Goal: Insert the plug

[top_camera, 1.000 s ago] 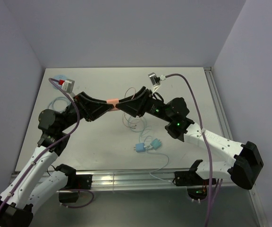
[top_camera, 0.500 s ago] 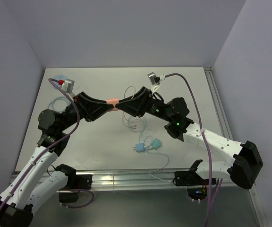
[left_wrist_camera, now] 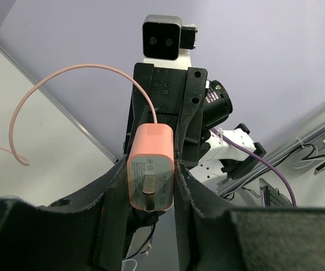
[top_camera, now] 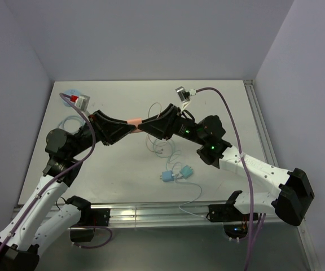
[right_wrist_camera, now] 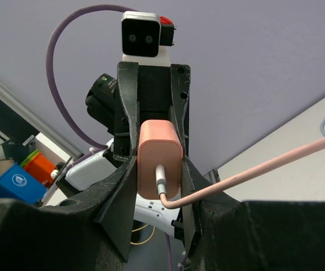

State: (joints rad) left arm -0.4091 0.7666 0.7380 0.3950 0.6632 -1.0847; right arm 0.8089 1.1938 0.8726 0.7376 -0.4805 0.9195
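Left gripper [top_camera: 128, 125]: we see it raised over the middle of the desk [top_camera: 224, 101], reaching right, with its fingers pressed against both sides of the pink charger [top_camera: 134, 121].
Right gripper [top_camera: 143, 126]: it reaches left to meet the other nose to nose, and in its wrist view we see its fingers clamped on the two sides of the same charger.
Pink charger: we find it held in the air between the two grippers, clear of the desk.
Charger, face toward the left wrist: we see a grey label and one metal blade [left_wrist_camera: 149, 186] lying on it.
Charger, face toward the right wrist: we see the white plug [right_wrist_camera: 160, 176] seated in it.
Pink cable [right_wrist_camera: 264, 164]: it leaves the white plug, bends sharply and runs off to the right of that view. From above we see it arch up behind the grippers.
Two blue adapters [top_camera: 176, 173]: they lie side by side on the desk, near its front edge and well below the grippers, with a thin white cord [top_camera: 192, 195] trailing from them.
Loose thin wires [top_camera: 159, 148]: they loop on the desk just under the joined grippers.
Blue cable coil [top_camera: 67, 122]: it rests at the left side of the desk, partly behind the left arm.
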